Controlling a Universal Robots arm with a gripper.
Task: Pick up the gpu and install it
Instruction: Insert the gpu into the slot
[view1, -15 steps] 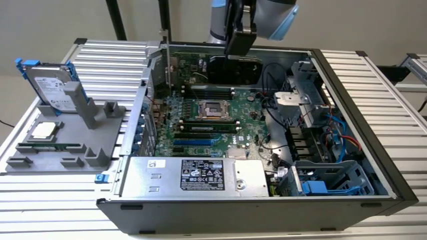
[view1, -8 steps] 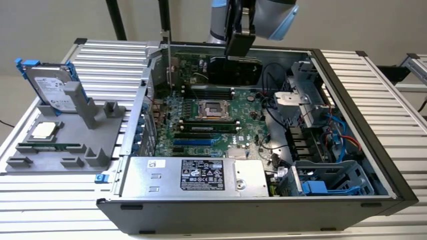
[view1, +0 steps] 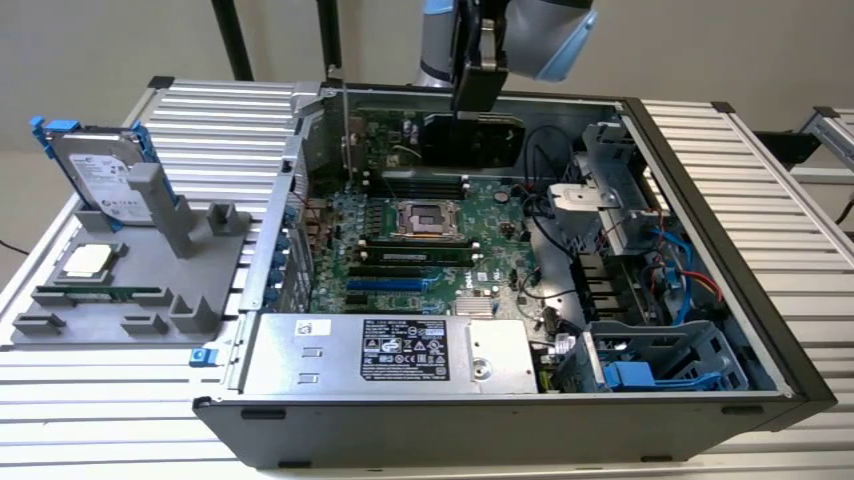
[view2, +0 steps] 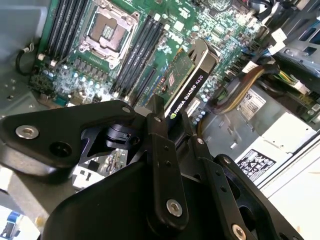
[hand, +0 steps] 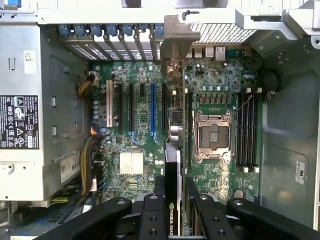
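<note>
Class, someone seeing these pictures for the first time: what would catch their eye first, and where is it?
The open computer case with its green motherboard stands out at the centre of the exterior view. In both wrist views the black claw is shut on the gpu, held edge-on above the board. A hard drive stands upright at the exterior view's left.

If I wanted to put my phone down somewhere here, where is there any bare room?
Bare ribbed table lies on the exterior view's right of the computer case, and more lies in front of the grey holder. Inside the case it is crowded: the gripper holds the gpu over the motherboard, amid cables.
</note>
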